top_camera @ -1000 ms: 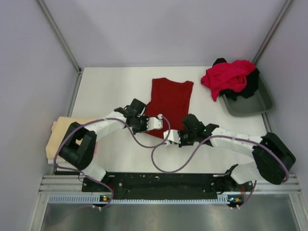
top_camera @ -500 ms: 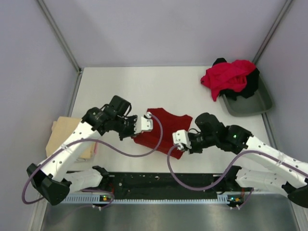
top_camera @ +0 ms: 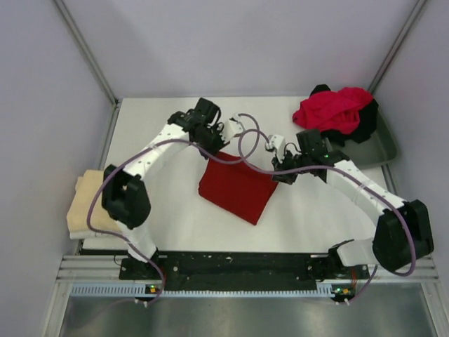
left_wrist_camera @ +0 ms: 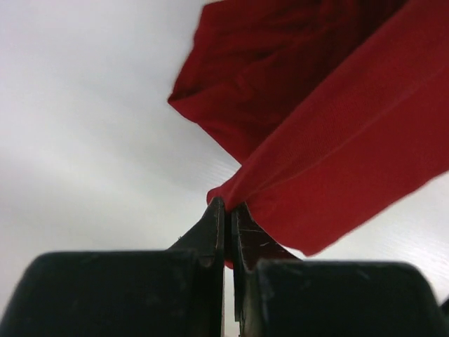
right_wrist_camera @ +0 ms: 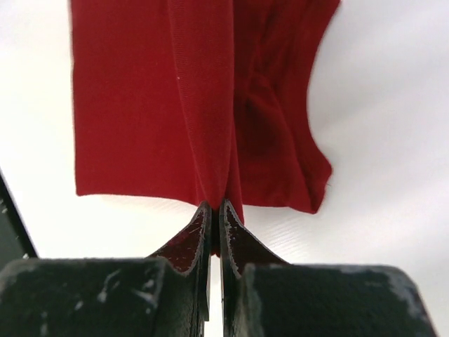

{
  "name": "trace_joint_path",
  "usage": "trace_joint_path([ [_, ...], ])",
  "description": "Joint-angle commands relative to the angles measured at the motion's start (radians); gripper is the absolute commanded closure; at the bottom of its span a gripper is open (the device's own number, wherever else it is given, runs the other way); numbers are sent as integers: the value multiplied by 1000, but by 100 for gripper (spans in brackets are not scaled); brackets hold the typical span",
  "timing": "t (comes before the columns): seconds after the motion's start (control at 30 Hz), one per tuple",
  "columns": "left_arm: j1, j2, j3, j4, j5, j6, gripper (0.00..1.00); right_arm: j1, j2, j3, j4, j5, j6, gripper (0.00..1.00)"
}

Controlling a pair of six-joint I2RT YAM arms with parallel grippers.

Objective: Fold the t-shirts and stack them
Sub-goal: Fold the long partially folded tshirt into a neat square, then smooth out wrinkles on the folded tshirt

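Dark maroon t-shirt [top_camera: 237, 188], doubled over on the worktop [top_camera: 161, 126], has its far corners pinched tight, one by the left hand [left_wrist_camera: 226, 210], the other by the right hand [right_wrist_camera: 216, 207].

The left arm [top_camera: 151, 158] and right arm [top_camera: 361, 189] share white links between bulky black joints, a mauve cable [top_camera: 89, 214] looping loosely along each, what may be a white camera housing [top_camera: 276, 142] by the wrist, and black, tapered, scuffed fingers [right_wrist_camera: 189, 246].
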Motion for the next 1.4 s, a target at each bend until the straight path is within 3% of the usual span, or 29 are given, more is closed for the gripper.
trace_joint_path([
  [0.0,47,180,193,3,-86,-48,100,-100,124,64,70,-28,60,100],
  [0.27,47,409,346,30,-88,-83,95,-155,300,119,90,-1,88,100],
  [0.37,47,449,369,64,-98,-96,84,-164,346,131,96,31,112,100],
  [0.47,49,467,377,118,-130,-123,64,-174,390,144,137,114,176,83],
  [0.53,49,466,379,191,-208,-148,56,-186,427,170,175,186,245,70],
  [0.63,50,452,420,276,-351,-168,44,-226,497,304,142,336,397,69],
  [0.7,53,429,458,244,-355,-200,43,-235,514,396,49,369,475,69],
  [0.77,52,351,413,184,-254,-237,46,-223,481,394,22,344,540,68],
  [0.83,52,225,243,207,-113,-242,51,-189,401,322,51,323,563,69],
  [0.93,49,41,-59,299,42,-248,75,-108,266,184,117,292,604,70],
  [1.03,50,-34,-229,319,112,-266,90,-28,168,35,267,162,704,75],
  [1.2,49,24,-290,244,132,-261,92,-2,186,-146,521,77,878,88],
  [1.37,47,94,-333,245,72,-275,93,-22,319,-116,450,185,870,93],
])
